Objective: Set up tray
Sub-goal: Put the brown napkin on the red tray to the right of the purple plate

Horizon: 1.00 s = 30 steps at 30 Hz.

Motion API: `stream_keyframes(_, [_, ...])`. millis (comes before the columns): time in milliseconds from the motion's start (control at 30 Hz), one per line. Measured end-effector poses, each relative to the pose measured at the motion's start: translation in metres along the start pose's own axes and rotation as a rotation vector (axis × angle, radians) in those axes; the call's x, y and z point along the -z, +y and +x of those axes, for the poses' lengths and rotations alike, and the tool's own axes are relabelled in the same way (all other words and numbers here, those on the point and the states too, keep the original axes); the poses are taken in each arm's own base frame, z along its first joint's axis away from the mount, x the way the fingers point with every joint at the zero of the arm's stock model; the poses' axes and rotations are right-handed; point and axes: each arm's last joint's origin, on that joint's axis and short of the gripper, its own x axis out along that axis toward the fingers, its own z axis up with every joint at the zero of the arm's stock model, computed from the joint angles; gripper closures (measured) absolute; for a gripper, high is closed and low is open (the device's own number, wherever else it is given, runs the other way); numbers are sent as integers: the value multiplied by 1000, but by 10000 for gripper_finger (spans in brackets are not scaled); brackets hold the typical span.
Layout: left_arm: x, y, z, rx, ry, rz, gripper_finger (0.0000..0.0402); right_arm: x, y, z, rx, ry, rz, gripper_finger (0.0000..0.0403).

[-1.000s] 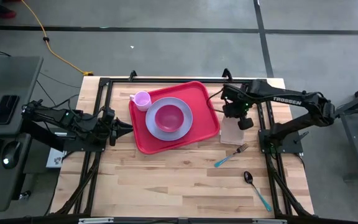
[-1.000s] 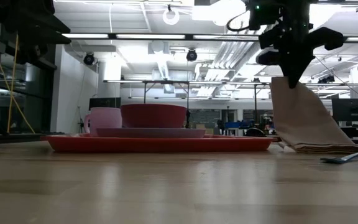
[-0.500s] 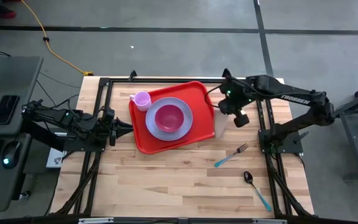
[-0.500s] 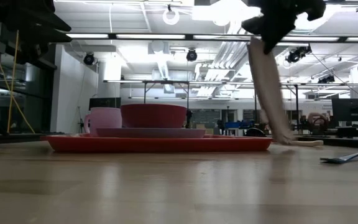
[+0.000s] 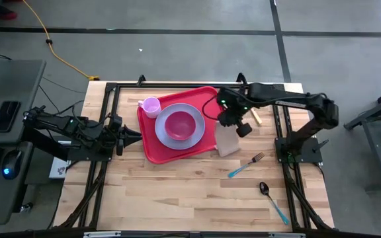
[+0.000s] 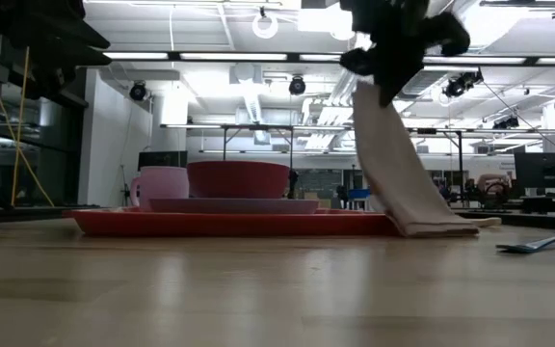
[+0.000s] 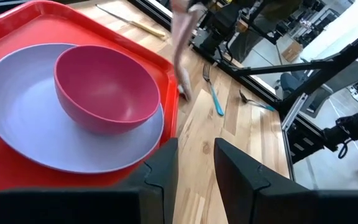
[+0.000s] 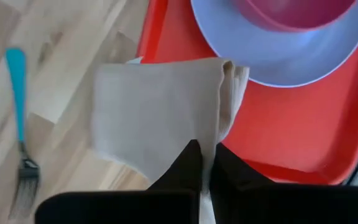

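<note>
We see the red tray [image 5: 152, 143] carrying a lavender plate [image 5: 165, 135] with a pink bowl [image 5: 180, 123] and a cup [image 5: 151, 106], while the right pincer [image 5: 228, 120] clenches a beige napkin [image 5: 226, 141] and the left pincer [image 5: 136, 137] waits released.

pink bowl [image 7: 107, 90] on lavender plate [image 7: 36, 134] in red tray [image 7: 42, 15].

a lavender plate [image 5: 179, 125] sits centre frame in the high view, a magenta bowl [image 5: 179, 123] on it, a pink cup [image 5: 151, 106] at its upper left. a beige napkin [image 5: 225, 141] hangs from the right gripper, a fork [image 5: 245, 164] and spoon [image 5: 272, 201] lie toward the lower right.
</note>
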Motion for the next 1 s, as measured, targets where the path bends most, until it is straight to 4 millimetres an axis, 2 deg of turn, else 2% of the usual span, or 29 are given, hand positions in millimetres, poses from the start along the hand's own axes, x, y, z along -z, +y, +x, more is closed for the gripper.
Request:
stream_keyframes(400, [1, -1, 0, 23, 19, 2, 268, 14, -48, 55, -13, 38, 73, 403])
stream_keyframes(667, [1, -1, 0, 23, 19, 2, 268, 25, -70, 95, -40, 78, 134, 403])
stream_keyframes(1000, [1, -1, 0, 24, 19, -1, 268, 33, -88, 129, -16, 79, 169, 403])
